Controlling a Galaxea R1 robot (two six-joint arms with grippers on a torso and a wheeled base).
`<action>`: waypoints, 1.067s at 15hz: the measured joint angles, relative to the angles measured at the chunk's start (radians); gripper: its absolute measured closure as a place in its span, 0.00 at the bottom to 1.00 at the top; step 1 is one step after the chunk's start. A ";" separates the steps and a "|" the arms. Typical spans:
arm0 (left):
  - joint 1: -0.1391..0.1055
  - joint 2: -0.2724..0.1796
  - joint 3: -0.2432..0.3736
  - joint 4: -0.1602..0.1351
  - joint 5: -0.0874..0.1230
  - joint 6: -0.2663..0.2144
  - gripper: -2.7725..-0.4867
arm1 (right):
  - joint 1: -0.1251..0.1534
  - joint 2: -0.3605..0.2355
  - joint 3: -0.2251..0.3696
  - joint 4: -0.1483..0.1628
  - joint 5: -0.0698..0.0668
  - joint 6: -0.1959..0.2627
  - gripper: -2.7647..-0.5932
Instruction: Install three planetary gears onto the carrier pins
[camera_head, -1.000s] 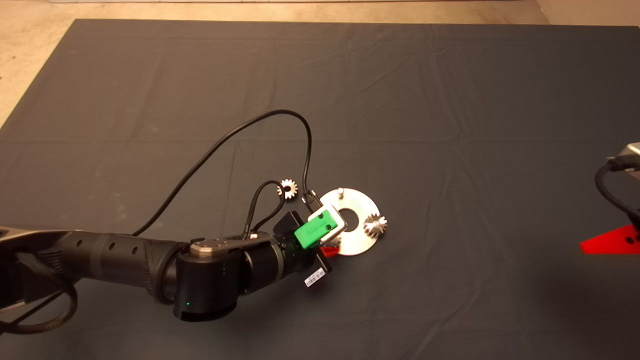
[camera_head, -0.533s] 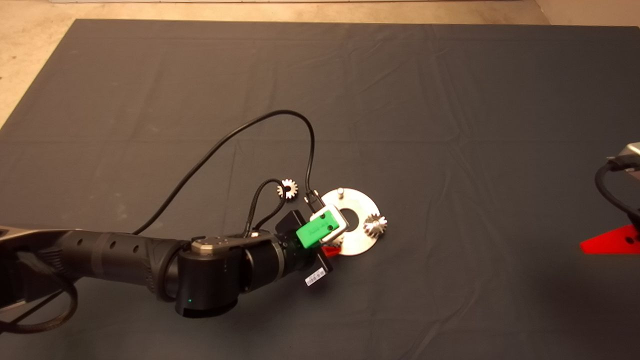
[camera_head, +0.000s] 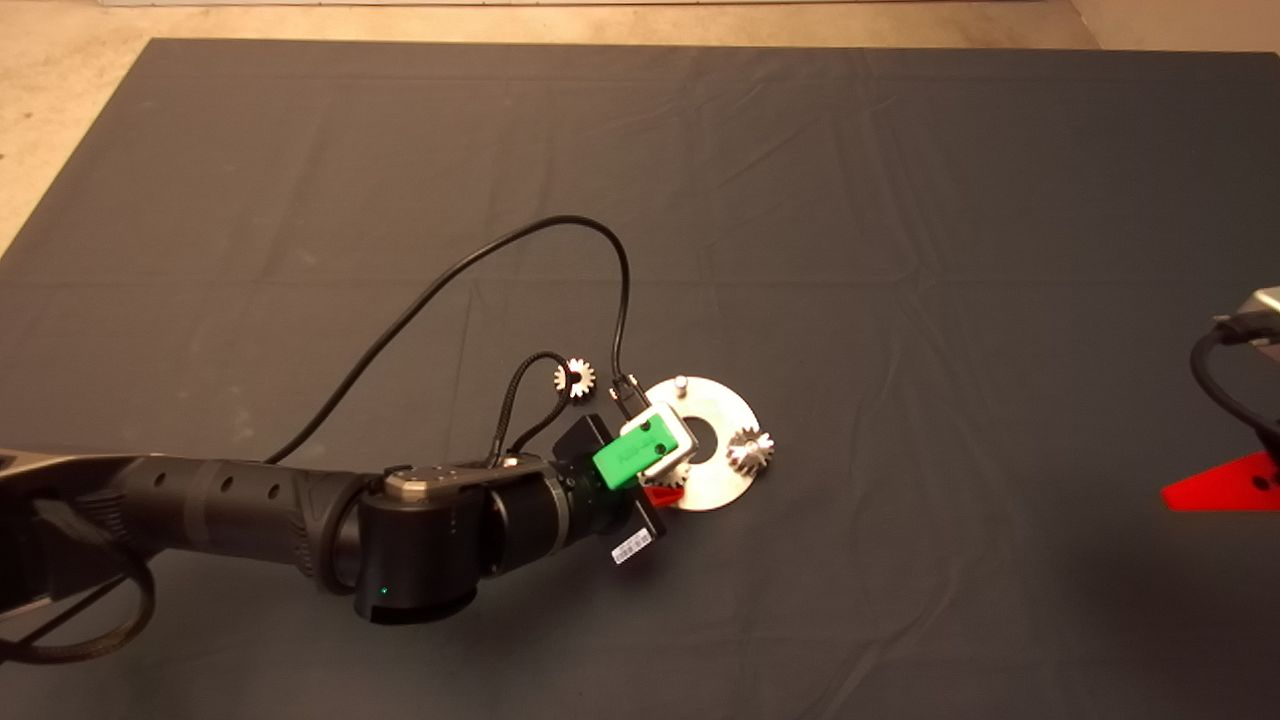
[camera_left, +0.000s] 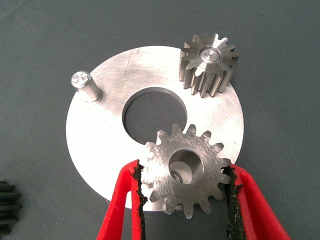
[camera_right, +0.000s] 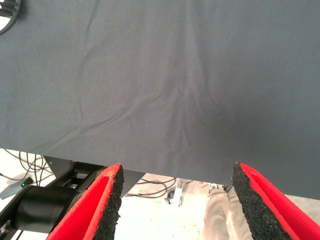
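The carrier plate (camera_head: 722, 480) (camera_left: 100, 145) lies mid-mat. One planetary gear (camera_head: 750, 450) (camera_left: 207, 62) sits on a carrier pin at the plate's right side. A bare pin (camera_head: 681, 382) (camera_left: 82, 82) stands at the far rim. My left gripper (camera_head: 663, 491) (camera_left: 184, 170) is shut on a second gear (camera_left: 186, 177), held slightly tilted over the plate's near-left rim. A pin top shows through its hole. A third gear (camera_head: 575, 378) lies loose on the mat left of the plate. My right gripper (camera_head: 1215, 487) (camera_right: 177, 167) waits open at the mat's right edge.
The left arm's black cables (camera_head: 480, 265) loop over the mat by the loose gear. Beyond the mat edge, the right wrist view shows the floor, a black frame (camera_right: 45, 205) and a person's trouser leg (camera_right: 220, 210).
My left gripper has edged slightly toward the plate's centre with the gear in it. The right arm has not moved.
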 joint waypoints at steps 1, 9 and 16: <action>0.000 0.000 0.000 0.000 0.000 0.000 0.91 | 0.000 0.000 0.000 0.000 0.000 0.000 0.54; 0.000 -0.039 -0.002 -0.002 0.013 0.000 0.91 | 0.000 -0.002 0.001 0.000 0.000 -0.007 0.54; 0.000 -0.039 0.001 -0.002 0.019 -0.001 0.91 | 0.000 -0.002 0.001 0.000 0.000 -0.007 0.54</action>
